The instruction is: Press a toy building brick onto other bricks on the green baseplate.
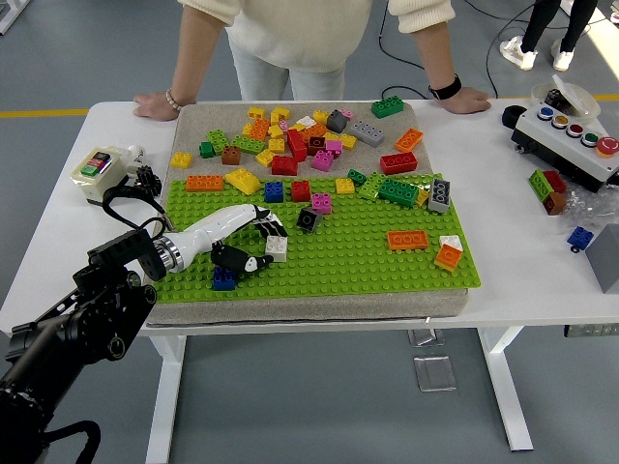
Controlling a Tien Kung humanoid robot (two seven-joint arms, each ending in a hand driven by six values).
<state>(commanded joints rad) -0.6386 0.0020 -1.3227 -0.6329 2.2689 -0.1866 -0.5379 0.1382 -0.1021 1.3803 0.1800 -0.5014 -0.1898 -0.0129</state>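
Fingers (263, 224) of left hand (237, 237) curled round white brick (277, 247) on green baseplate (368, 266), blue brick (224, 278) nr

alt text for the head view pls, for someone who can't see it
The robot's left hand reaches over a green baseplate, fingers at a white brick beside a blue brick. Loose bricks lie beyond; a person leans on the far edge.
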